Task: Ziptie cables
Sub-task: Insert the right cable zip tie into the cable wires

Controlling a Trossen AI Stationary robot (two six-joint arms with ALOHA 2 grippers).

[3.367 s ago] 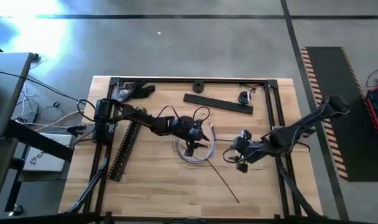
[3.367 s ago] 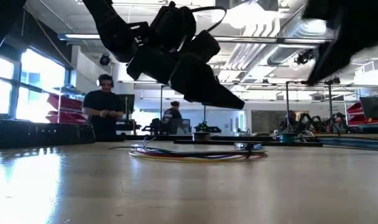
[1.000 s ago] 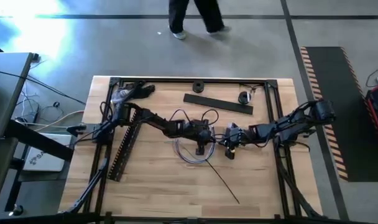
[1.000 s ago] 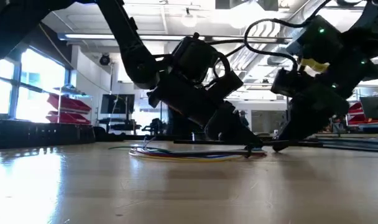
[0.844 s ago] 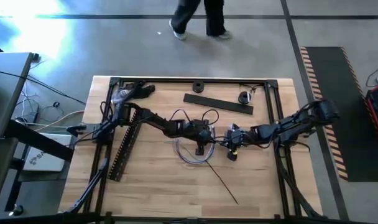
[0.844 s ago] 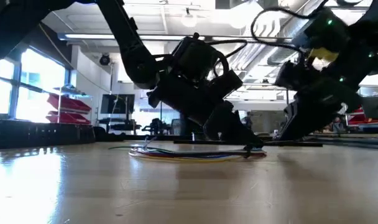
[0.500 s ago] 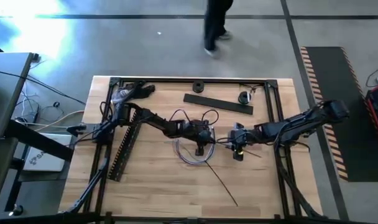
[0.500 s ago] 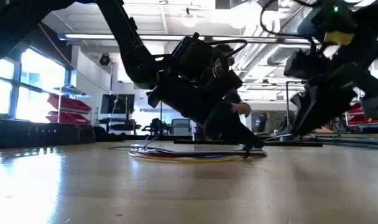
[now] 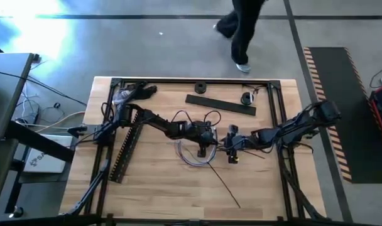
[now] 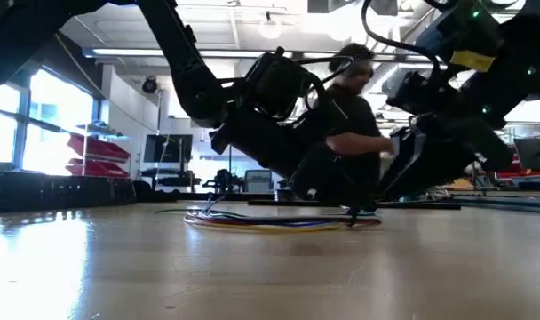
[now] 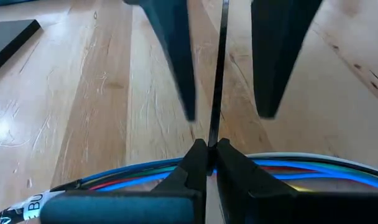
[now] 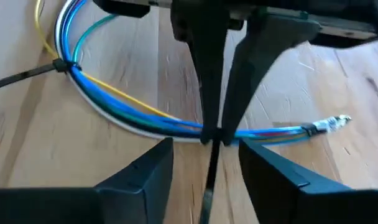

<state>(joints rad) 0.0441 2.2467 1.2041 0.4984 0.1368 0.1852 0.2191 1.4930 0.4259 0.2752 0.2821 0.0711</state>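
The cables (image 9: 191,155) are a loop of thin blue, yellow, white, green and red wires lying flat mid-table, also in the low view (image 10: 279,220). My left gripper (image 11: 207,158) stands at the loop's right side, shut on a thin black zip tie (image 11: 217,74). My right gripper (image 12: 206,149) faces it from the right, open. Its fingers (image 11: 176,62) stand on either side of the tie's tail without touching it. A second zip tie (image 12: 61,65) sits on the bundle, its long tail (image 9: 225,185) lying toward the near right. My left gripper pinches the black zip tie (image 11: 209,140) between its two fingertips, right where the strip meets the cable bundle (image 12: 176,127). The fingers slant down from the table's left. The tie's tail runs on along the table toward the right, passing between my right gripper's fingers.
A long black slotted strip (image 9: 125,150) lies at the left and a flat black bar (image 9: 219,105) at the far side. Small black parts (image 9: 200,88) sit near the far rail. Black frame rails (image 9: 279,119) edge the table. A person (image 9: 241,31) walks beyond the far edge.
My right gripper drew back toward the table's right edge and rose a little. It then came back down toward my left gripper and the zip tie's tail. My left gripper and the cables have stayed put. The person beyond the far edge has walked rightward.
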